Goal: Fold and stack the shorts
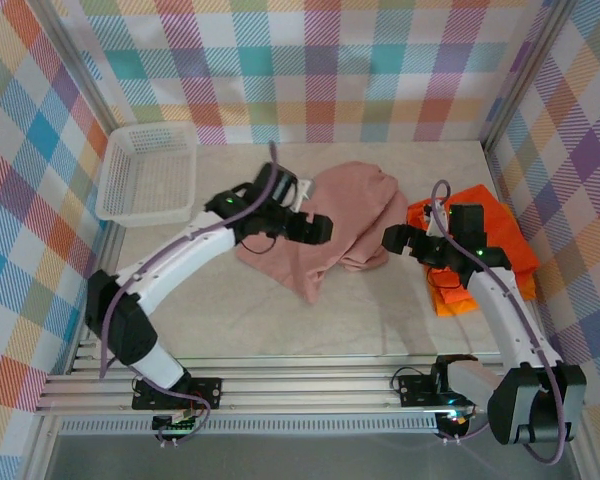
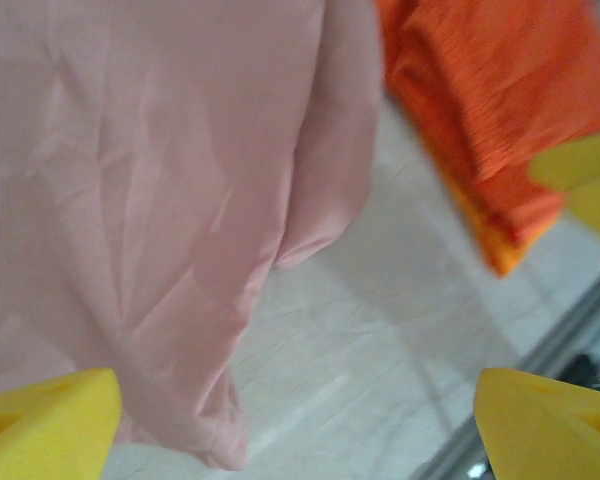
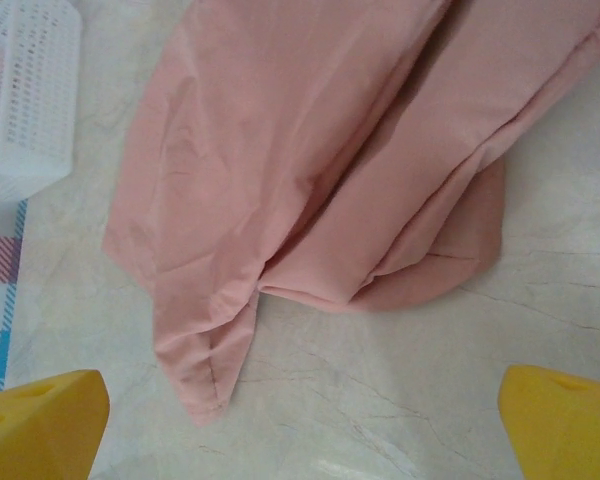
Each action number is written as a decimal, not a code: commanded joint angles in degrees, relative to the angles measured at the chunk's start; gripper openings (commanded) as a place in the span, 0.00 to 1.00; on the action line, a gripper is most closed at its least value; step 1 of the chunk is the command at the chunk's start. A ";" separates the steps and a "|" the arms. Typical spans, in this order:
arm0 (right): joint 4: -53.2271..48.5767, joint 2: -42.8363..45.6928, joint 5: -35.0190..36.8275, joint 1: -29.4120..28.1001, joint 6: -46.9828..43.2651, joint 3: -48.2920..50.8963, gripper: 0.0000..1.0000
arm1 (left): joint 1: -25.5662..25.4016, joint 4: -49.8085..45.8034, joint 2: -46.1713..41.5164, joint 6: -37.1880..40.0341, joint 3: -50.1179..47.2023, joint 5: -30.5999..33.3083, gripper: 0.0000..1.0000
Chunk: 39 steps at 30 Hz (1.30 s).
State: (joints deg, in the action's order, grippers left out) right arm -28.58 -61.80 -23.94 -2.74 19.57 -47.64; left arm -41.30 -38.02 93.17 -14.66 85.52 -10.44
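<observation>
Crumpled dusty pink shorts (image 1: pixel 352 218) lie mid-table, partly folded over themselves. Orange shorts (image 1: pixel 495 235) lie in a pile at the right, partly under my right arm, with a lighter orange edge (image 1: pixel 450 300) sticking out in front. My left gripper (image 1: pixel 315 228) hovers over the pink shorts' left part, open, nothing between its yellow fingers (image 2: pixel 50 425); below it are the pink shorts (image 2: pixel 150 200). My right gripper (image 1: pixel 395 240) stands open just right of the pink shorts (image 3: pixel 330 150), above bare table, its fingers (image 3: pixel 565 420) holding nothing.
A white mesh basket (image 1: pixel 150 170) stands at the back left, its corner (image 3: pixel 30 90) also in the right wrist view. Checked walls close in the table on three sides. Bare tabletop (image 1: pixel 280 320) lies in front of the pink shorts. A metal rail (image 2: pixel 570 340) runs along the near edge.
</observation>
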 commanded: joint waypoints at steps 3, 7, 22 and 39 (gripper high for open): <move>1.35 1.15 4.34 -0.30 1.78 0.76 0.99 | -5.90 -5.61 7.38 2.09 -1.03 17.39 0.87; 0.71 1.42 4.46 -0.32 1.85 1.09 1.00 | -8.49 -6.02 13.47 1.57 -0.72 18.65 0.80; -0.49 2.77 3.67 -0.33 0.61 1.40 0.99 | -5.39 -8.36 15.96 0.94 8.29 32.21 0.00; -0.80 5.24 -1.05 -1.57 -2.39 1.32 1.00 | 27.03 -5.41 16.43 -1.37 36.51 -4.86 0.89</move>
State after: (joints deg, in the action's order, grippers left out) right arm -29.23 -56.51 -23.64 -3.75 18.55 -46.48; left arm -9.19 -41.87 111.94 -16.99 122.83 -6.66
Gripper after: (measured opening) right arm 0.994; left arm 0.865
